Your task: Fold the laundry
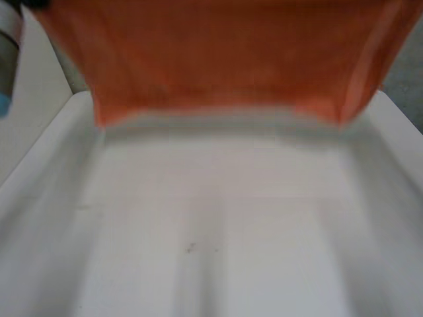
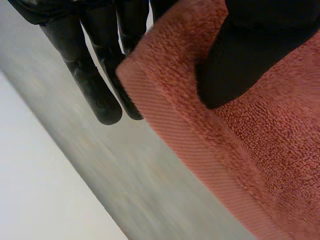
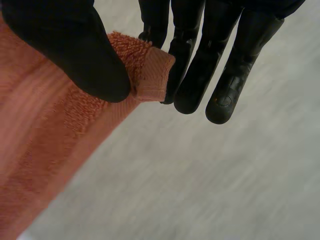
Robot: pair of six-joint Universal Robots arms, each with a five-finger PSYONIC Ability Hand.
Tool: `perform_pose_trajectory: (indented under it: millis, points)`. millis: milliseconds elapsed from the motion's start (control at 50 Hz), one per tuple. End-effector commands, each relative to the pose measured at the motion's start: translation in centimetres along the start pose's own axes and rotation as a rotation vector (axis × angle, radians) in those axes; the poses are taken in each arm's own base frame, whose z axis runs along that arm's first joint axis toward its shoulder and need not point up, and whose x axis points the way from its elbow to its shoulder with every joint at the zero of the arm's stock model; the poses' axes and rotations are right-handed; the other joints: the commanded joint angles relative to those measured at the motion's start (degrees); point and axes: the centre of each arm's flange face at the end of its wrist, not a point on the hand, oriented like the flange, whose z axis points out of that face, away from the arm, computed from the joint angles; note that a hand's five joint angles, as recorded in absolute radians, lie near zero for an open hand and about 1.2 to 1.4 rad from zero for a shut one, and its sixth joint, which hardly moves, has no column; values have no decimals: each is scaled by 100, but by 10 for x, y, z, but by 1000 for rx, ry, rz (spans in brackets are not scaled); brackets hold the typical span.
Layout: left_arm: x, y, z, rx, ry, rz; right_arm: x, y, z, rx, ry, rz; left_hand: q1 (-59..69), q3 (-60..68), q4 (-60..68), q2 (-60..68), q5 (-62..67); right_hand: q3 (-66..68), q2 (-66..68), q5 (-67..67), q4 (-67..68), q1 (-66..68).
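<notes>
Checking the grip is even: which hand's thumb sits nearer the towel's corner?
The right hand: its thumb reaches the hemmed corner of the orange towel. The left hand presses its thumb further in, on the terry pile.

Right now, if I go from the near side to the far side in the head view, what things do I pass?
white table → orange towel, hanging over the table's far end
</notes>
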Motion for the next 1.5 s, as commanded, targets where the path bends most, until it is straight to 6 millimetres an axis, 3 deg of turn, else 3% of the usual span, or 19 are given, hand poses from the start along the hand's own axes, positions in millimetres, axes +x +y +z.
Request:
perform_pose_trajectory:
  millis: [20, 180, 360, 440, 520, 620, 720, 800, 840, 900, 960, 1040, 1180, 1200, 1240, 1280, 1340, 1440, 1500]
  points:
    - [-5, -13, -7, 74, -20, -69, 4, -18, -22, 70, 2, 45, 1669, 1177, 1145, 1126, 1452, 1246, 1322, 1460, 1191, 2595]
    - [20, 44, -37, -85, 36, -91, -27, 36, -36, -89, -123, 71, 1669, 1177, 1145, 1126, 1452, 1246, 1322, 1460, 1191, 2595]
    - [62, 132, -87, -307, 122, -107, -111, 153, -69, -418, -341, 120, 1669, 1177, 1145, 1126, 1452, 1246, 1322, 1460, 1191, 2595]
    - [90, 170, -122, -444, 192, -117, -134, 201, -89, -571, -409, 87, 1669, 1177, 1145, 1126, 1452, 1246, 1322, 1460, 1191, 2595]
    - [98, 184, -143, -522, 227, -102, -142, 224, -106, -690, -463, 64, 1669, 1177, 1145, 1126, 1452, 1246, 1322, 1460, 1191, 2595]
    - [93, 182, -163, -602, 269, -30, -135, 217, -117, -773, -495, 55, 1669, 1177, 1145, 1126, 1452, 1246, 1322, 1460, 1191, 2595]
    - [75, 157, -179, -667, 298, 41, -119, 181, -132, -834, -578, -32, 1669, 1177, 1145, 1126, 1452, 1246, 1322, 1460, 1191, 2595]
    - [62, 148, -191, -732, 306, 63, -106, 172, -141, -880, -623, -97, 1669, 1177, 1145, 1126, 1452, 1246, 1322, 1460, 1191, 2595]
    - [50, 132, -211, -825, 344, 94, -82, 170, -156, -973, -679, -191, 1669, 1177, 1145, 1126, 1452, 1246, 1322, 1460, 1191, 2595]
    - [44, 123, -220, -864, 368, 117, -60, 160, -177, -1049, -727, -304, 1669, 1177, 1145, 1126, 1452, 1246, 1322, 1460, 1191, 2595]
    - [34, 95, -242, -939, 449, 162, -52, 155, -181, -1043, -723, -339, 1669, 1177, 1145, 1126, 1452, 1246, 1322, 1460, 1191, 2595]
    - [36, 82, -247, -926, 510, 136, -47, 151, -178, -1012, -693, -354, 1669, 1177, 1145, 1126, 1452, 1246, 1322, 1460, 1191, 2595]
    - [37, 89, -225, -836, 499, 124, -47, 153, -171, -978, -665, -372, 1669, 1177, 1145, 1126, 1452, 1246, 1322, 1460, 1191, 2595]
    - [43, 102, -217, -822, 501, 128, -48, 156, -166, -957, -651, -377, 1669, 1177, 1145, 1126, 1452, 1246, 1322, 1460, 1191, 2595]
    - [46, 107, -214, -813, 501, 129, -49, 163, -157, -930, -623, -381, 1669, 1177, 1145, 1126, 1452, 1246, 1322, 1460, 1191, 2595]
    - [55, 124, -194, -762, 483, 126, -52, 181, -135, -878, -537, -358, 1669, 1177, 1145, 1126, 1452, 1246, 1322, 1460, 1191, 2595]
    - [63, 137, -176, -721, 457, 106, -68, 198, -113, -815, -467, -278, 1669, 1177, 1145, 1126, 1452, 1246, 1322, 1460, 1191, 2595]
    - [83, 163, -142, -650, 399, 100, -88, 209, -102, -777, -462, -246, 1669, 1177, 1145, 1126, 1452, 1246, 1322, 1460, 1191, 2595]
    - [89, 181, -127, -624, 360, 119, -111, 228, -87, -727, -423, -270, 1669, 1177, 1145, 1126, 1452, 1246, 1322, 1460, 1191, 2595]
